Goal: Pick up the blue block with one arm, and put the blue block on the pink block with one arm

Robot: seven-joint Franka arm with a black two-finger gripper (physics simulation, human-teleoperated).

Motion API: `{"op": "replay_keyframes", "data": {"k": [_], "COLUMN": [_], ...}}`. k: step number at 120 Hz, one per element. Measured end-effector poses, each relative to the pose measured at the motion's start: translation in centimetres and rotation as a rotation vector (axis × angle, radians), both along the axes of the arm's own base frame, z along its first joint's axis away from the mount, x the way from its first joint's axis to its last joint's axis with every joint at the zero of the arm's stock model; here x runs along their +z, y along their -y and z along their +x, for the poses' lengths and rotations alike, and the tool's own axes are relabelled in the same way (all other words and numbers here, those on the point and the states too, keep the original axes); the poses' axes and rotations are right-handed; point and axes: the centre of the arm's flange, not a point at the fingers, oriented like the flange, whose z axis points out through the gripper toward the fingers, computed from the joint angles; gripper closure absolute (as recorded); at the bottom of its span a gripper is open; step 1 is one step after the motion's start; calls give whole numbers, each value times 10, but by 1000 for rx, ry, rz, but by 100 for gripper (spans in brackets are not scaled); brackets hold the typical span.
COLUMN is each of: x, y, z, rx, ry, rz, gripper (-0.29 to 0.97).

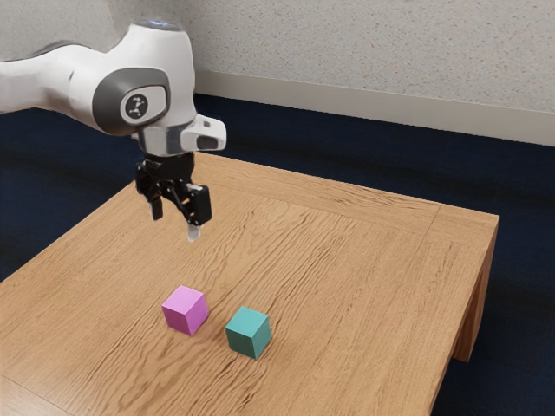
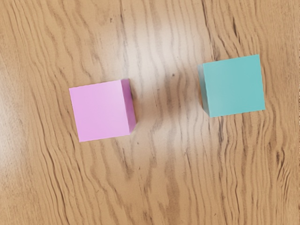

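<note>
pink block (image 1: 186, 309), teal block (image 1: 249, 332) (greenish-blue)

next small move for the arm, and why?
Probably bring the open black pincer down over the teal-blue cube: it hangs high above the wooden table, holding nothing, and the cube sits untouched beside, not touching, the pink cube.

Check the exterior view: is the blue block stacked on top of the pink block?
No: the blue block rests on the table beside the pink block, with bare wood showing between them.
</note>
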Motion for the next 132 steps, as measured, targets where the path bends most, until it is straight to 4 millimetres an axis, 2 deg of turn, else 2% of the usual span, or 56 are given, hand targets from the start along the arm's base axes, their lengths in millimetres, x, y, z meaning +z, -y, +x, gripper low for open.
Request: {"op": "replay_keyframes", "data": {"k": [12,21,38,48,60,75,95,132], "x": [-40,-66,-107,-123,-149,-174,-196,-234], "y": [5,15,29,36,43,51,62,60], "z": [-2,-6,1,7,6,3,5,12], "rx": [8,9,16,15,11,2,-8,13], "ry": [3,12,30,45,41,34,33,12], "rz": [-37,-72,-122,-139,-147,-150,-162,-176], "gripper": [0,0,0,0,0,0,0,0]}}
